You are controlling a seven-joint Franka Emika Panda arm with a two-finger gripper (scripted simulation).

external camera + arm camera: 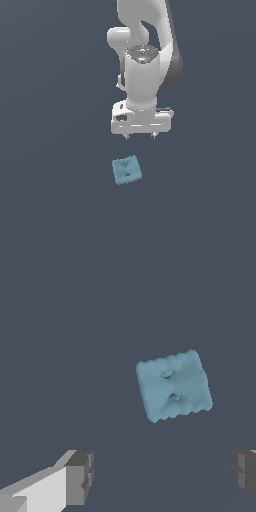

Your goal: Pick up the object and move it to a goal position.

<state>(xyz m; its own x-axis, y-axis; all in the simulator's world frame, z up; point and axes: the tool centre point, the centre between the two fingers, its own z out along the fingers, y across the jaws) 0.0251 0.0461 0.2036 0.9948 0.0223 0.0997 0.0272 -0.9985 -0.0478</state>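
Note:
The object (127,170) is a small light teal-blue flat block with bumpy edges and two dark notches on top, lying on the dark grey floor. My gripper (140,135) hangs above it, a little toward the exterior view's right, pointing straight down. In the wrist view the object (173,385) lies turned slightly askew, away from the gap between the two fingertips (80,477). My gripper (160,476) is open and holds nothing.
The white arm (145,55) rises behind the gripper to the frame's upper edge. Plain dark grey floor (50,200) spreads all around the block.

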